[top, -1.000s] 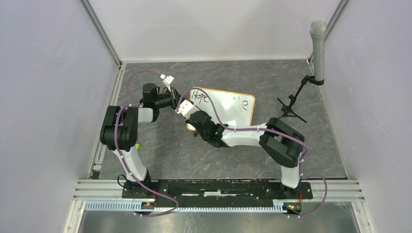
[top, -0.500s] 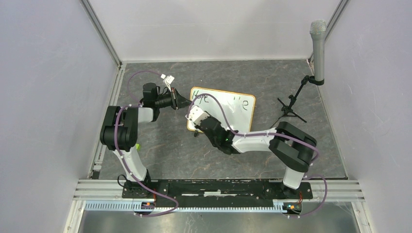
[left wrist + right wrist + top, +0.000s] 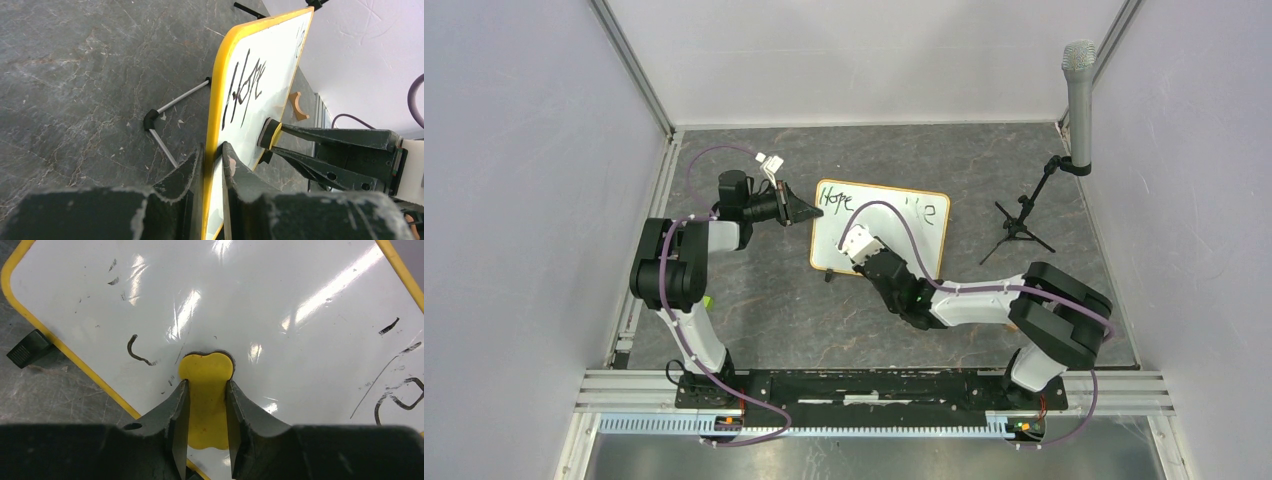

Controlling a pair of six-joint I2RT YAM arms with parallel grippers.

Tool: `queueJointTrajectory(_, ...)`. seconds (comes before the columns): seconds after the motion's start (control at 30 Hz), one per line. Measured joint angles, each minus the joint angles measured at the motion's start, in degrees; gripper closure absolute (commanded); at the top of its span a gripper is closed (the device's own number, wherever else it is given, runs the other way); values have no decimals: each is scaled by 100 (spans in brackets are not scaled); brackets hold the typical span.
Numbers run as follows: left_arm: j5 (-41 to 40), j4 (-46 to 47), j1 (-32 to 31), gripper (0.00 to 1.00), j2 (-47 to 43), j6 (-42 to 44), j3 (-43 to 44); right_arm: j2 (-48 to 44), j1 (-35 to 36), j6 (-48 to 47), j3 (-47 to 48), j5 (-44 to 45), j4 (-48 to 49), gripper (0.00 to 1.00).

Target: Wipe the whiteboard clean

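The whiteboard (image 3: 919, 240) with its yellow-orange frame stands tilted at mid-table. "Hope" (image 3: 836, 197) is written at its upper left, and faint marks remain at its upper right. My left gripper (image 3: 809, 213) is shut on the board's left edge; the left wrist view shows its jaws (image 3: 214, 150) clamped on the frame of the whiteboard (image 3: 260, 100). My right gripper (image 3: 852, 243) is shut on a yellow eraser (image 3: 207, 367) pressed flat on the whiteboard (image 3: 300, 290) near its lower left. The right gripper (image 3: 206, 385) has stray black marks around it.
A microphone (image 3: 1079, 100) on a small black tripod (image 3: 1019, 225) stands right of the board. The board's black clip foot (image 3: 27, 347) and wire kickstand (image 3: 175, 105) rest on the dark stone-patterned table. A small tan curved piece (image 3: 297, 106) lies in front and to the right of the board. Grey walls enclose three sides.
My right gripper has slid the eraser rightward and toward me across the board, from its left edge to its lower left area. "Hope" is uncovered. The left gripper has stayed put.
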Motion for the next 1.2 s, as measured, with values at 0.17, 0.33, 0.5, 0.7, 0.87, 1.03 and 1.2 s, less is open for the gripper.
queueJointTrajectory(0.17, -61, -2, 2, 98, 0, 0, 20, 538, 118, -68, 616, 177, -149, 66)
queueJointTrajectory(0.33, -81, -13, 2, 98, 0, 0, 22, 1228, 245, -125, 1517, 46, -240, 66)
queueJointTrajectory(0.5, -96, -22, 2, 98, 0, 2, 24, 1718, 260, -201, 2317, -118, -424, 66)
queueJointTrajectory(0.7, -101, -42, 2, 98, 0, 2, 28, 1838, 258, -240, 2518, -238, -468, 66)
queueJointTrajectory(0.87, -96, -50, 2, 98, 0, 2, 33, 1674, 254, -280, 2118, -385, -186, 66)
queueJointTrajectory(1.03, -92, -57, 2, 98, 0, 2, 35, 1272, 264, -299, 1329, -494, 79, 65)
queueJointTrajectory(1.2, -83, -66, 2, 98, 0, 2, 39, 807, 249, -293, 605, -433, 197, 65)
